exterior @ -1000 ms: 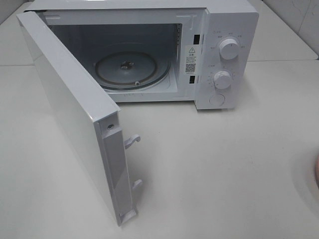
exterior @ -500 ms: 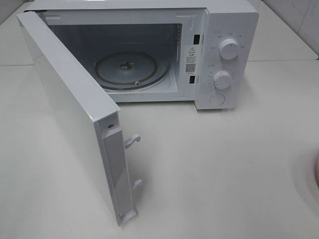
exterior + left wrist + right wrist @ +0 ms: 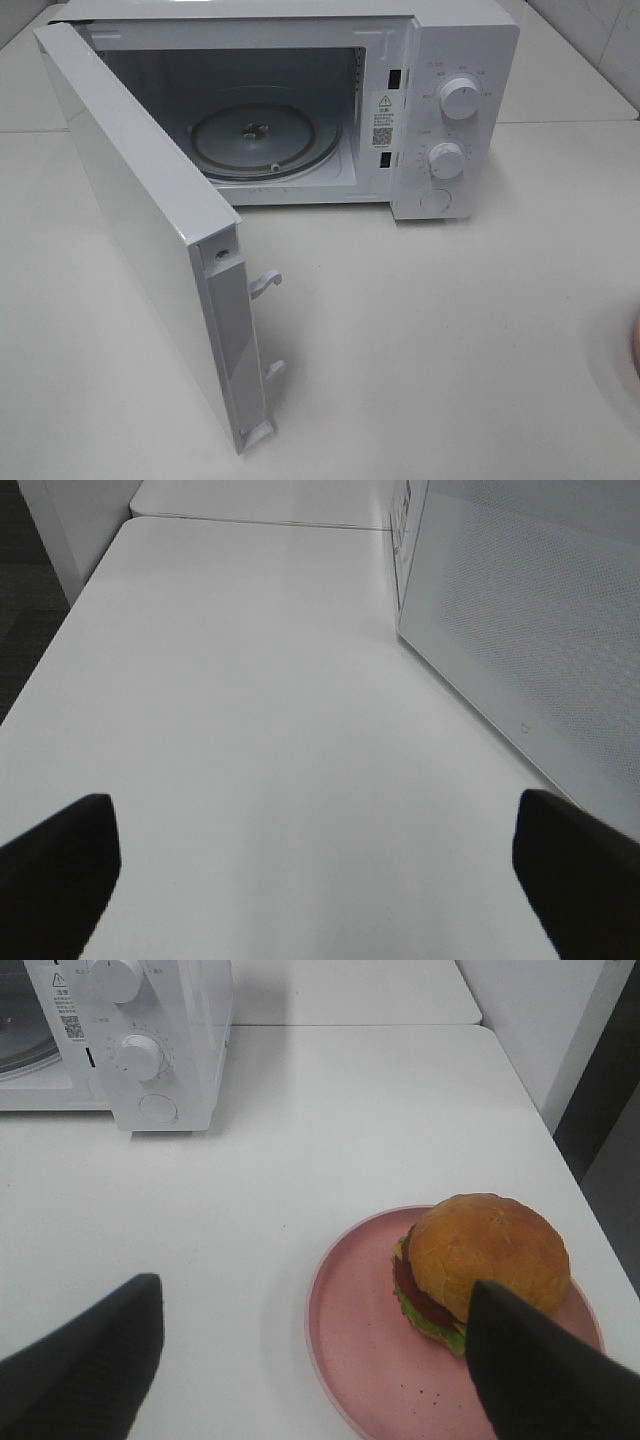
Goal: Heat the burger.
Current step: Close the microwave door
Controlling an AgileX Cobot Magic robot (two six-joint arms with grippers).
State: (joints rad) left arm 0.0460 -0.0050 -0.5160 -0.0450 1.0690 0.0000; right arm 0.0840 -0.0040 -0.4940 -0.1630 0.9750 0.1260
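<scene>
white table [image 3: 480, 330], microwave [image 3: 440, 60], pink plate [image 3: 360, 1330]

White warning sticker [image 3: 384, 118] with triangle sign and QR code on white microwave's [image 3: 455, 60] front frame, print too small to read; dial markings illegible.

left gripper [image 3: 318, 865] jaws spread | white table [image 3: 250, 730] | microwave door [image 3: 530, 630] beside
</scene>
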